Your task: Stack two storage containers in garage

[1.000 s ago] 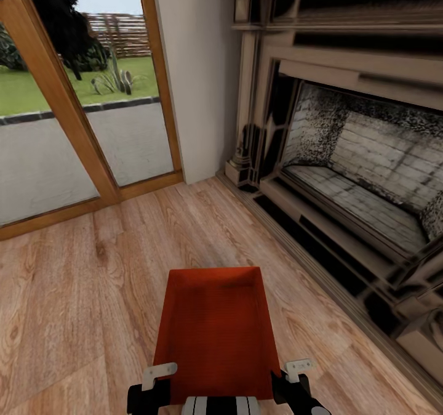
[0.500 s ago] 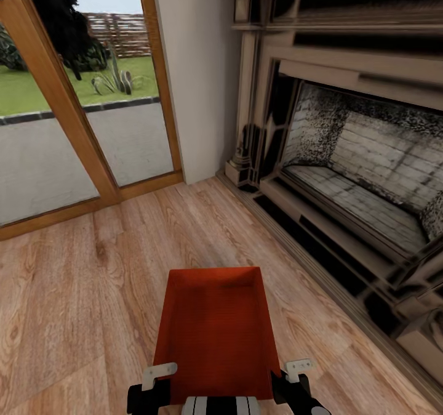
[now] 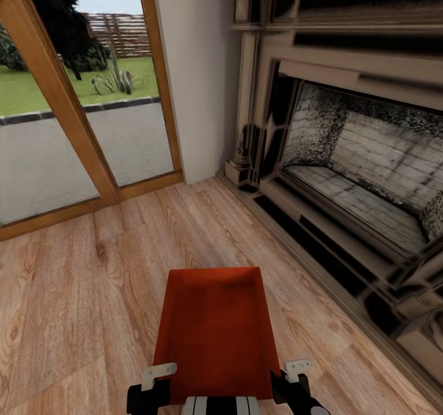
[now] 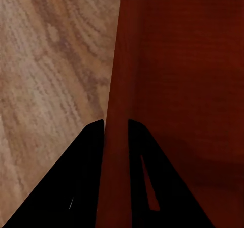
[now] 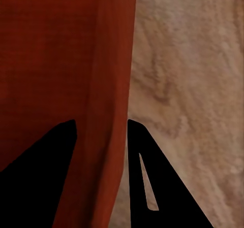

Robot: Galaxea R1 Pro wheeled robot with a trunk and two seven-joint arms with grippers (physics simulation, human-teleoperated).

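The orange-red rectangular open-topped bin [image 3: 215,332] looks matt, thin-walled plastic with a finely ribbed base. Beneath it, light wood-plank flooring [image 3: 80,304] shows a smooth, grained finish. At two o'clock, the brick-sided stone fireplace [image 3: 363,175] looks rough.

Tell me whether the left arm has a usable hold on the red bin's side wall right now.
Probably yes. The left tool has one finger on each side of the storage container's wall, with the wall filling the gap between; the right tool straddles the opposite wall likewise.
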